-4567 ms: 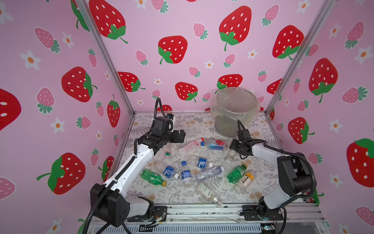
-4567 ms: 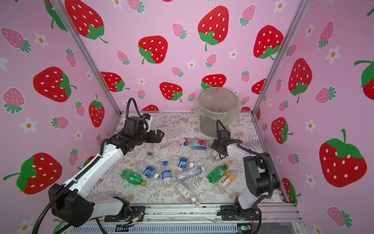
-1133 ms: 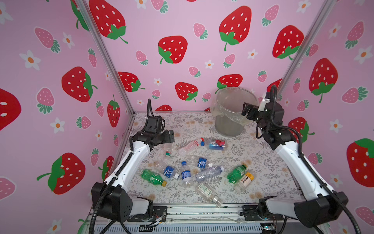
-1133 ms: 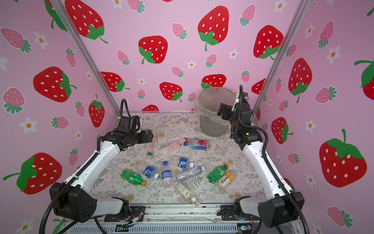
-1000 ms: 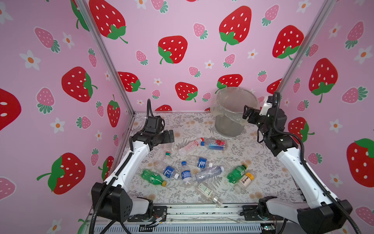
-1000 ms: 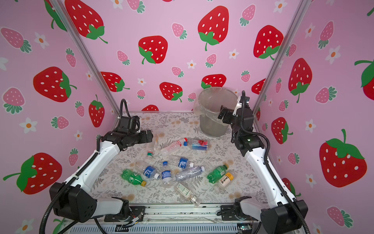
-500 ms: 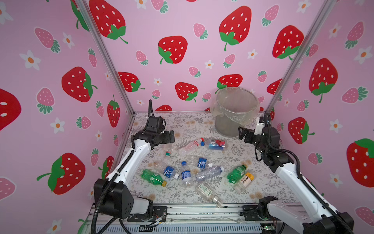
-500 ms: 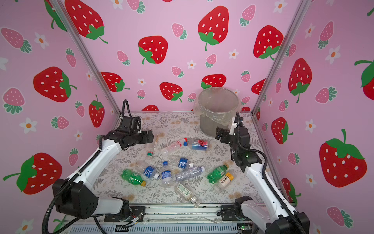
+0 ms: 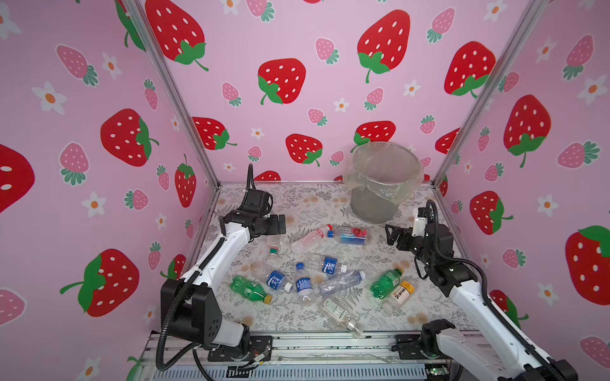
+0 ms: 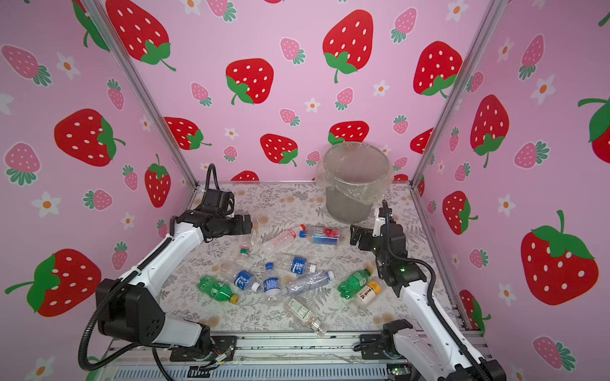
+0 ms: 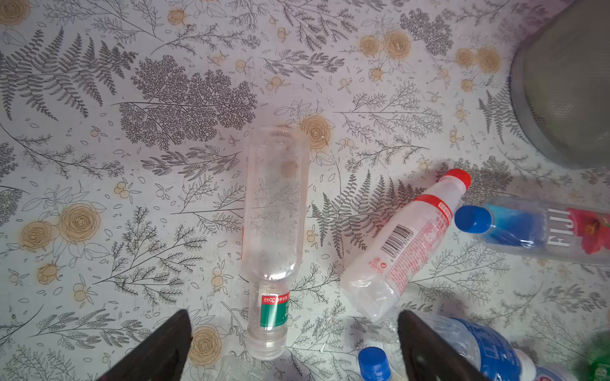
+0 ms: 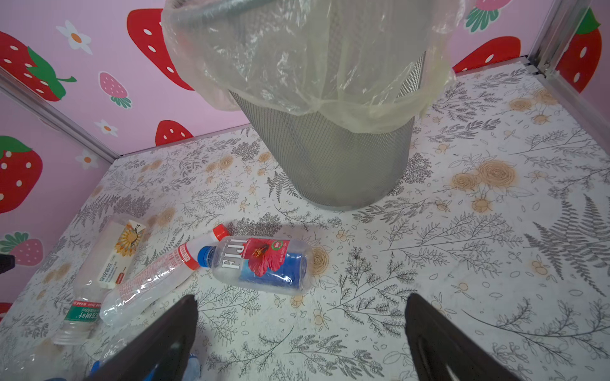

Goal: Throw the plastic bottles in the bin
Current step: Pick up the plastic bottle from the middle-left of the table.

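Observation:
Several plastic bottles lie scattered on the floral table in both top views. The bin, grey mesh with a clear liner, stands at the back right. My left gripper hangs open over a clear bottle with a green label, holding nothing. My right gripper is open and empty, well above the table in front of the bin. It faces the Fiji bottle. A red-capped bottle lies beside that one.
Two green bottles and blue-labelled ones lie nearer the front edge. Pink strawberry walls with metal posts close in three sides. The bin's mesh wall shows in the left wrist view.
The right arm has risen from near the table to well above it, near the Fiji bottle. The left arm has moved a little down and to the side. The left gripper stayed open; the right has opened and let go of a clear bottle.

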